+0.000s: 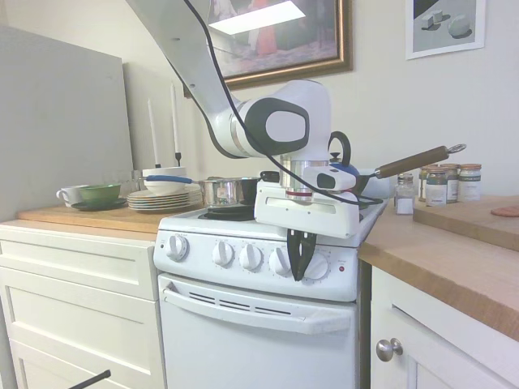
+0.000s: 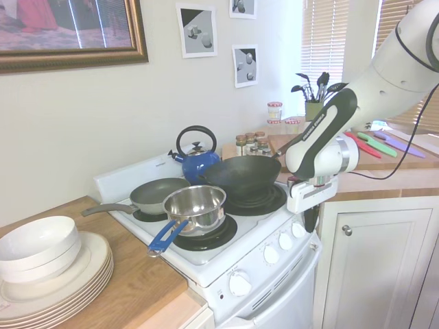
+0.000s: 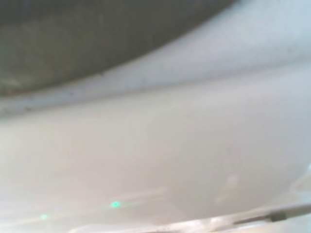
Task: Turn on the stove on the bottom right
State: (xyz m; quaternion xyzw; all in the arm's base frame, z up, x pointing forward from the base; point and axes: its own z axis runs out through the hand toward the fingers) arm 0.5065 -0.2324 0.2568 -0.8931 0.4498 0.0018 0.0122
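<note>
- From the first exterior view I see a kitchen: wooden counters either side of the stove (image 1: 259, 308), the landmark here. My gripper (image 1: 301, 258) hangs over its control panel, dark fingers drawn close together, between the fourth knob (image 1: 280, 261) and the rightmost knob (image 1: 317, 267). They grip neither.
- From the second exterior view, the gripper (image 2: 310, 221) sits at the stove's front right corner, below the black wok (image 2: 241, 175); the fingers are mostly hidden.
- The wrist view is a blur of white enamel (image 3: 160, 145), no help.
- My judgement: confirm which knob serves the bottom-right burner, seat the fingers squarely across it, then twist slowly, watching the red light (image 1: 341, 268).
</note>
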